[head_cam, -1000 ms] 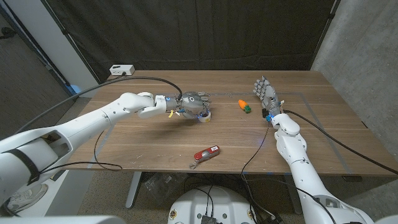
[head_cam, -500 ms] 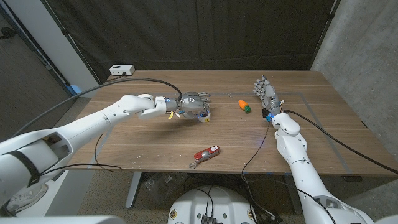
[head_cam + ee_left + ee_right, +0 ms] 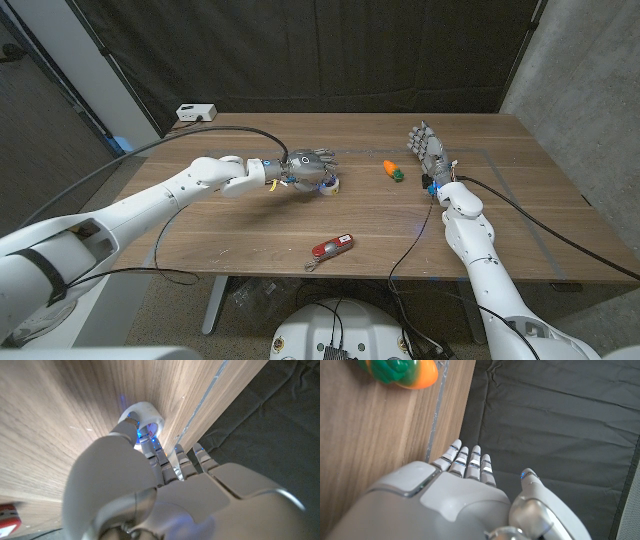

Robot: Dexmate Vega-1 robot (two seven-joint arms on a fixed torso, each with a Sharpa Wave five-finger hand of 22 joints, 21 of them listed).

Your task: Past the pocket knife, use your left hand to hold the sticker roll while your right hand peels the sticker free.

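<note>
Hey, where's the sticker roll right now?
In the head view the sticker roll sits left of the table's middle, under the left hand, beyond the red pocket knife.

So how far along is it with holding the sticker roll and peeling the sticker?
Early stage. Done: the left robot hand has reached the sticker roll, past the pocket knife. In hand: its fingers are at the roll, though a firm hold can't be confirmed. Left: the right robot hand stands open beside the toy carrot, apart from the roll, so peeling hasn't begun.

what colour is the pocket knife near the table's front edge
Red, with a silver metal end; the pocket knife shows best in the head view.
</note>
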